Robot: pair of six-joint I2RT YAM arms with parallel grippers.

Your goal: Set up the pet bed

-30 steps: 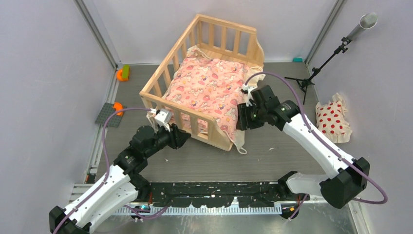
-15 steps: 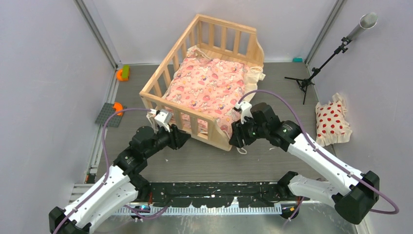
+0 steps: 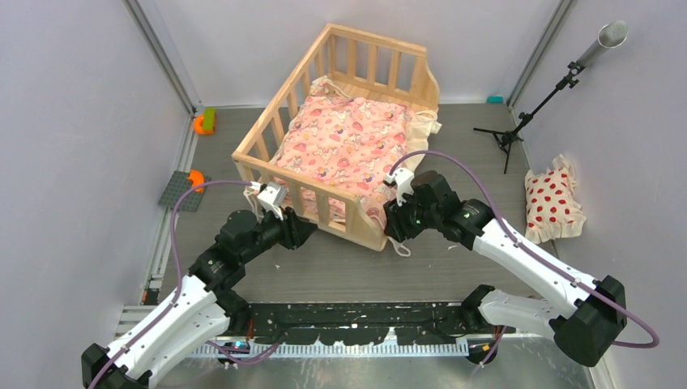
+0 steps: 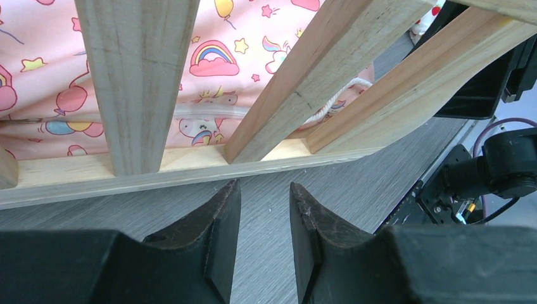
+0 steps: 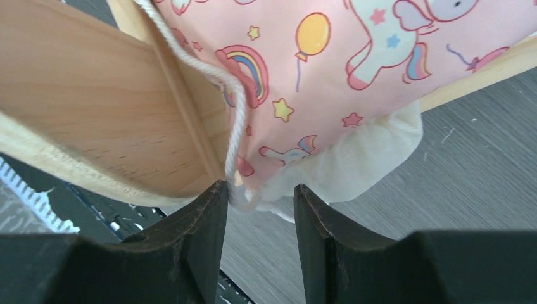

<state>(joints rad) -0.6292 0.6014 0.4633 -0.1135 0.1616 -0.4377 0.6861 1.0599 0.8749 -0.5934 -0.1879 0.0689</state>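
Right wrist: right gripper [image 5: 259,190], jaws parted, at the cushion's [image 5: 354,95] tie [image 5: 235,126], lower centre; left gripper [image 4: 264,189] parted, empty, by the bed [image 4: 136,76].

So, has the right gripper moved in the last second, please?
Yes: the right gripper moved down the view to the light wooden slatted pet bed's near corner.
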